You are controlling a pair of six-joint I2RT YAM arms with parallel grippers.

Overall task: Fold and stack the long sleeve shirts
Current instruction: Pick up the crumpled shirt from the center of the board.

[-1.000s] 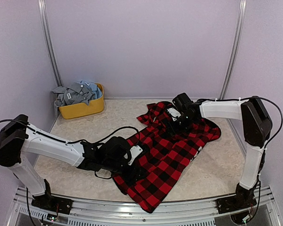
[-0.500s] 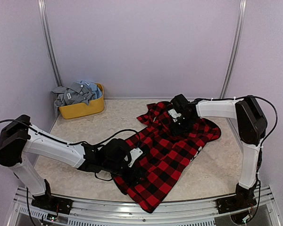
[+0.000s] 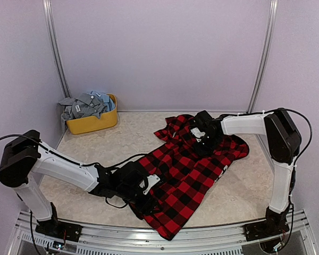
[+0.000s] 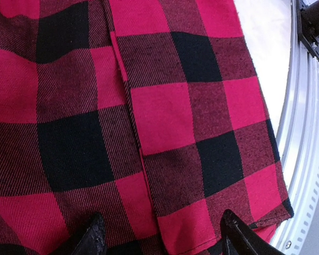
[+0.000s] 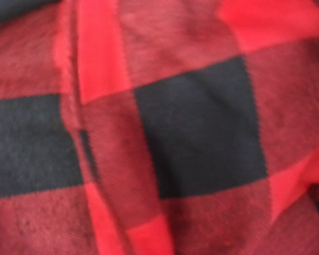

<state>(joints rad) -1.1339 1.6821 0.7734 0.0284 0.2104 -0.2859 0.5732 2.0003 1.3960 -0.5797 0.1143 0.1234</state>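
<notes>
Red-and-black check flannel shirt (image 3: 191,170) lies opened out, not yet folded, on the centre-right of the table (image 3: 122,138). Its collar end is toward the back wall and its hem is close to the metal rail (image 4: 308,159) at the near edge. The left gripper (image 4: 162,236) is down on the near-left part of the shirt, claw apart, fingers (image 4: 93,239) resting on flat cloth either side of a stitched seam (image 4: 133,133), nothing pinched between them. Judged reason: set low and wide to take a bite of the lower edge for a fold or a pull. The right gripper (image 3: 202,138) is sunk in rumpled cloth at the collar end. Its own camera shows only blurred check and no fingers, so I cannot tell whether it is together or apart. Judged reason: it takes the opposite end so the two arms can draw the shirt flat between them. Around: a yellow tub (image 3: 93,125) in the back-left corner, well apart from the flannel, holds a grey shirt (image 3: 85,105) and a pale blue shirt (image 3: 103,98), heaped and spilling over the rim, awaiting their turn. In the way: bunched folds at the far right of the flannel, the left arm's black cable (image 3: 127,150) looping just beside the shirt's left edge, and the hem near the rail, where it could snag.
</notes>
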